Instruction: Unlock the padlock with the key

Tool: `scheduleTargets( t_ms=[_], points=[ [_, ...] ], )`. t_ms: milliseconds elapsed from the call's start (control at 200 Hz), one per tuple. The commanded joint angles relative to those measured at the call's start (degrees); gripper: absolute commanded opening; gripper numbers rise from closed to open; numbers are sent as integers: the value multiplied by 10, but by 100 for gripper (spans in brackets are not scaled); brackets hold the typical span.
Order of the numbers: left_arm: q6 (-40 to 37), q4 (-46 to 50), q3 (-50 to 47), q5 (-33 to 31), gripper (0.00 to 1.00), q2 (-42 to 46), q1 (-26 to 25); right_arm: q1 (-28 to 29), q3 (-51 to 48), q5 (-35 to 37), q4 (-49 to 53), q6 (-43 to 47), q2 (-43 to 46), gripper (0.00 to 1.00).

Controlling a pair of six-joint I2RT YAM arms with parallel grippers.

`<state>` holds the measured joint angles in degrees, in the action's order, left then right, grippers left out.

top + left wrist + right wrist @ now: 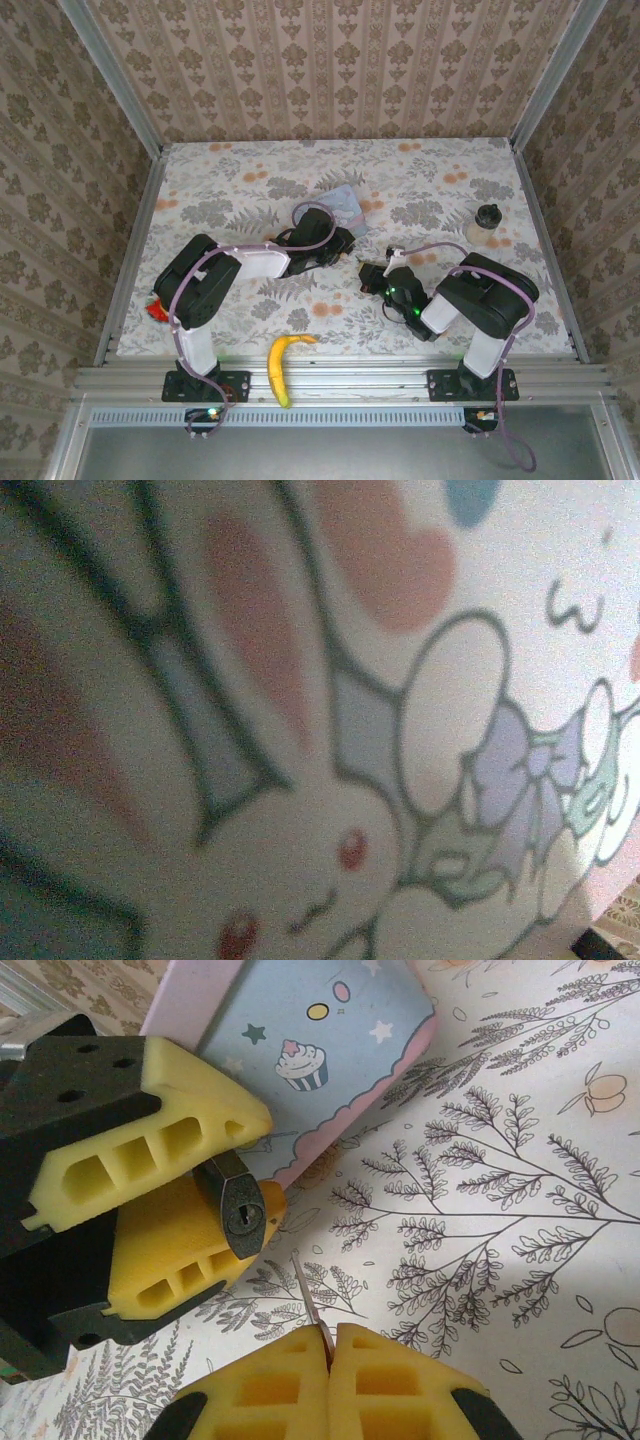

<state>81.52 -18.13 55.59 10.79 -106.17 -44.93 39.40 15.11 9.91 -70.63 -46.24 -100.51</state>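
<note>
Our left claw [255, 1165] is clenched on the padlock [241, 1217], with the keyhole turned toward the other arm. We think this is so that the key can go straight in. The pale blue tin [330, 1050] lies just behind the padlock on the table [520, 1260]. Near the padlock, on its right, the key [306, 1295] points toward it but is not yet touching the keyhole. Our right claw [330, 1345] pinches the key by its head, so the blade stays free.

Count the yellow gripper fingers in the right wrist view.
4. Two on the left gripper clamp the padlock at left; two on the right gripper pinch the key at bottom.
</note>
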Motion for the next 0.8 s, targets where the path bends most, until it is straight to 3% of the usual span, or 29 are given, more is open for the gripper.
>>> scheduleTargets(
  t_ms=[0,795],
  points=[
    [57,34,-15,61,0,-30,-2,4,-6,12,-30,15,15,0],
    [58,33,-15,70,0,-33,-2,1,19,9,-31,22,-2,0]
  ],
)
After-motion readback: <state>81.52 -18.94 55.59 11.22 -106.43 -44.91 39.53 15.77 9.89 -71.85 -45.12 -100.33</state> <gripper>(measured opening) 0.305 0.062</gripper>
